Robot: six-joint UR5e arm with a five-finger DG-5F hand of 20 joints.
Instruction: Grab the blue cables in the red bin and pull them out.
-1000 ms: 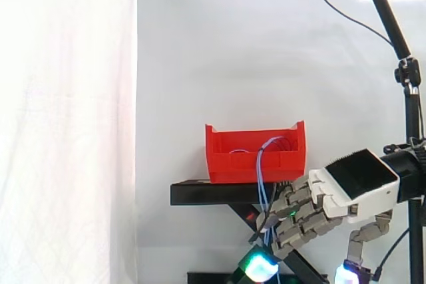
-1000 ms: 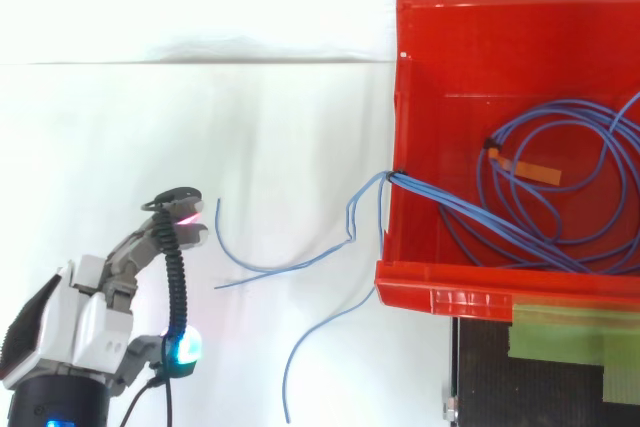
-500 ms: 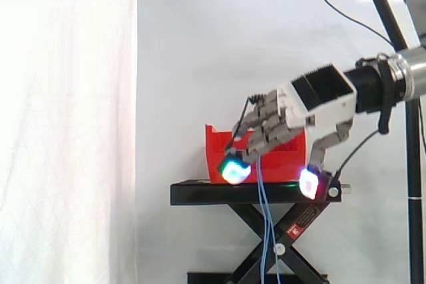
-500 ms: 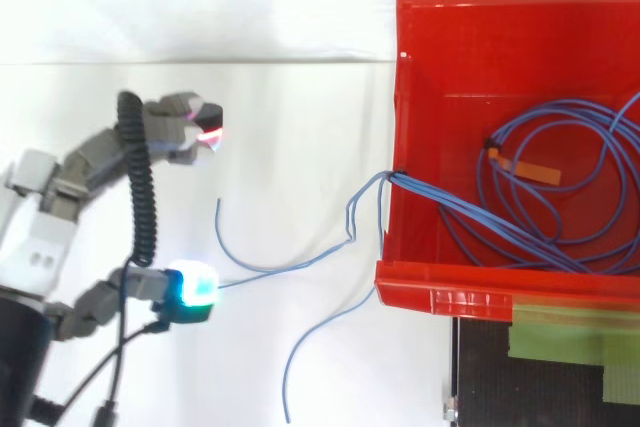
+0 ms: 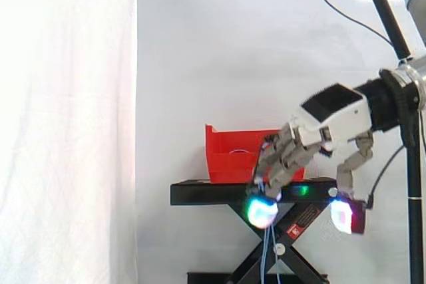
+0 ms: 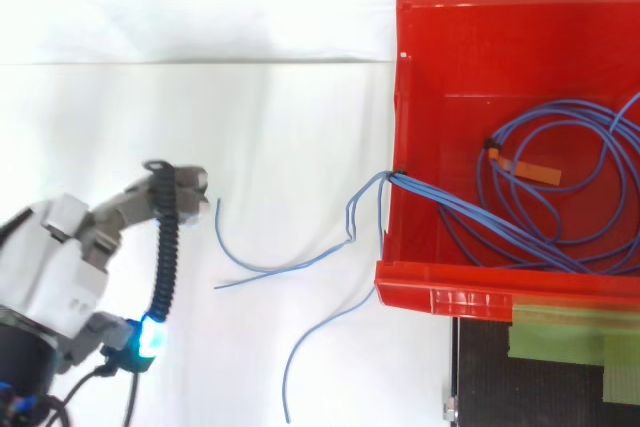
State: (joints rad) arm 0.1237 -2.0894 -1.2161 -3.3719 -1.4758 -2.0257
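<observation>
Within the red bin (image 6: 450,47), coiled blue cables (image 6: 470,215), strands over its rim.

We see a glossy red plastic bin (image 6: 450,287) with thin pale-blue cables (image 6: 560,117) in it, and these carry a small orange tag (image 6: 527,168). The flat-topped scissor stand (image 5: 219,193) is black, with strips of olive-green tape (image 6: 560,330). The hand (image 5: 329,118) is white and grey with a black panel. One fingertip pad (image 5: 261,211) glows cyan-green, and another is white edged with magenta. The cloth curtain (image 5: 66,124) is plain white.
</observation>
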